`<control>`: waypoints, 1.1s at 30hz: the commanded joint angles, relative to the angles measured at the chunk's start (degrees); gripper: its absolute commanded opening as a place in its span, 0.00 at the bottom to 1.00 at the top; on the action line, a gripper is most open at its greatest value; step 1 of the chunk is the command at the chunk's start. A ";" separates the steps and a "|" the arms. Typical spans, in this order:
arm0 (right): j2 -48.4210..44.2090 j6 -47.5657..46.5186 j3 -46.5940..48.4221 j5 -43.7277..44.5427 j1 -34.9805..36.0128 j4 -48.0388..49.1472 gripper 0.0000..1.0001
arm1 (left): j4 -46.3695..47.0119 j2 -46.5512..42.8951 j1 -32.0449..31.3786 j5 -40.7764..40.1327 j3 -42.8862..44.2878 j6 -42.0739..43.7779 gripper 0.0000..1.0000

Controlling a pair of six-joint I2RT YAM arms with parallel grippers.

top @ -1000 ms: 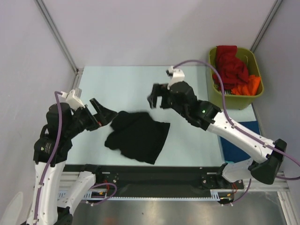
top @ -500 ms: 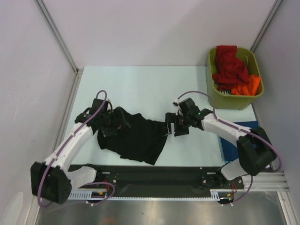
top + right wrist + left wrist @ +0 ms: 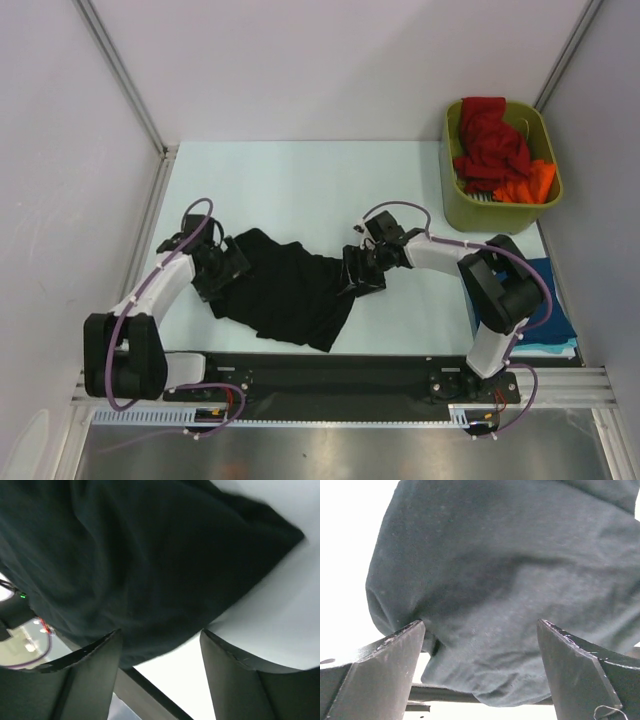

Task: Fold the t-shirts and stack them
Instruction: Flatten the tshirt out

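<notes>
Both arms have dropped down to the black t-shirt point(image 3: 290, 292). The left end effector point(image 3: 224, 268) is spread wide at its left edge. The right end effector point(image 3: 358, 272) is spread at its right edge, less than before.

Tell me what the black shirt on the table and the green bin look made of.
Black shirt: soft matte knit cloth, probably cotton jersey; it creases and slumps in loose folds. Green bin: rigid moulded plastic, apparently; smooth walls, even rim, slight sheen.
</notes>
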 commanded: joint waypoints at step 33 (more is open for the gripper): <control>-34.51 -6.40 30.95 27.31 -6.23 -36.47 0.00 | -10.22 -24.16 2.72 6.17 27.14 4.80 0.29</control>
